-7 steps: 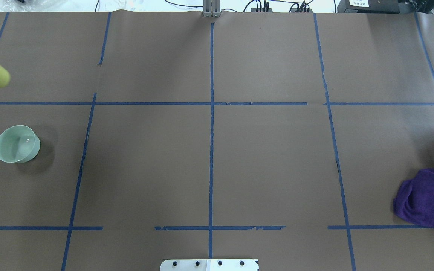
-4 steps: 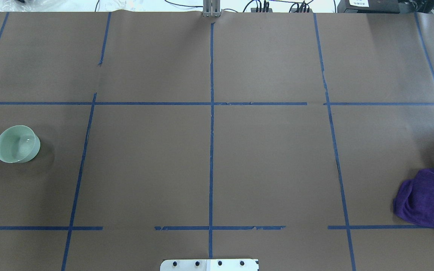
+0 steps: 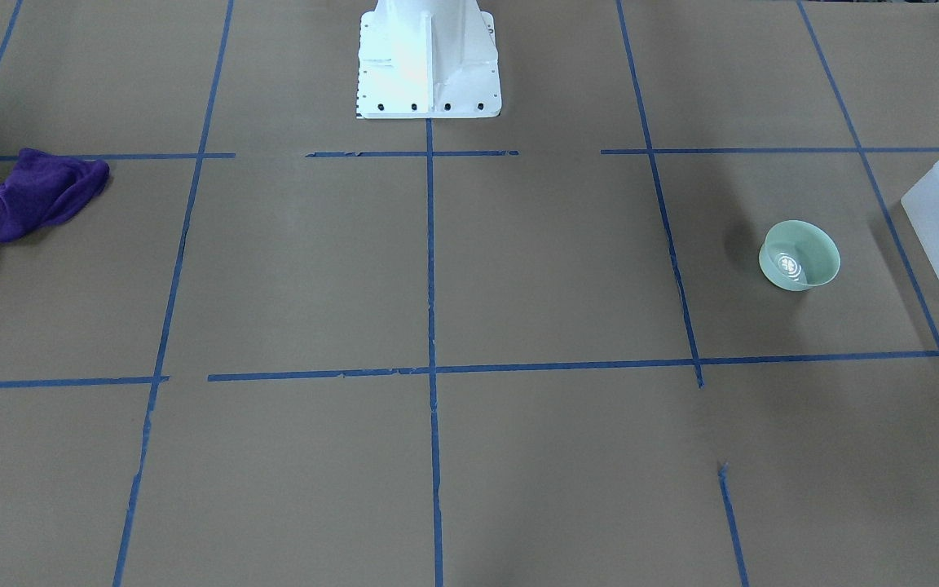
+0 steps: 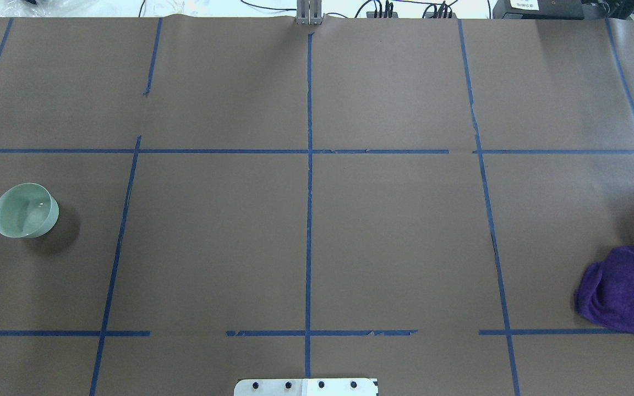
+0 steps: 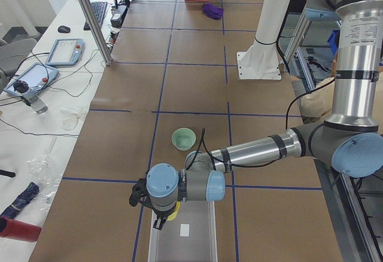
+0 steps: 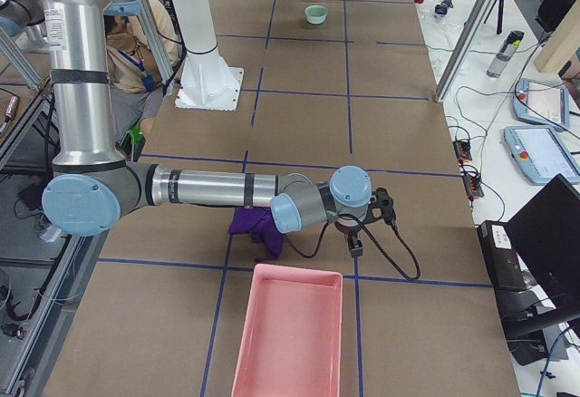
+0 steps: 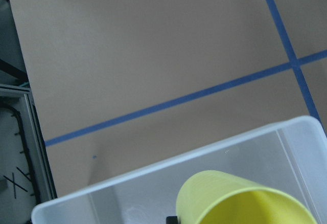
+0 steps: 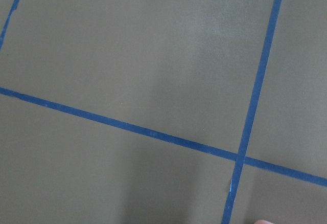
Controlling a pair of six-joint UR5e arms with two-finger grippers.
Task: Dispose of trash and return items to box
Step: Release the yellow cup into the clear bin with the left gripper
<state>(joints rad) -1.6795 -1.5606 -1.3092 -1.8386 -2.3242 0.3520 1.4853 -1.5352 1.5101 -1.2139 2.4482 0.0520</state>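
left tool (image 5: 159, 219): closed on the yellow cup (image 7: 240, 201), judging by the cup hanging right at it in the wrist view; fingers themselves hardly visible.
yellow cup, place: at the surface's left edge, held tilted above the box (image 7: 153, 166), mouth toward the wrist camera, over the inside but close to one end wall; not yet set down.
yellow cup, look: small, tapered, plain matt plastic, thin-walled, empty; probably light and quick to roll.
box: frosted, translucent, straight-walled, lying along the left edge; small white patch on its floor in the left-end view, nature unclear.
bowl (image 4: 24, 210): pale mint green, upright, white mark inside, on the surface near the left edge, apart from the box, untouched.
right tool (image 6: 355, 245): hanging low over the surface toward the right edge, beside the purple cloth (image 4: 619, 291) and near the pink bin (image 6: 290, 334); impossible to tell whether wide or narrow.
risk, release: clipping the rim on a drop this close to the wall, then tipping out onto the surface and rolling off in a curve because of the taper, perhaps over the left edge.
risk, descent: nudging the light box askew by lowering further with the cup tilted.
risk, next item: likely the bowl; smooth sloping wall, prone to slipping out of a pinch on the rim.
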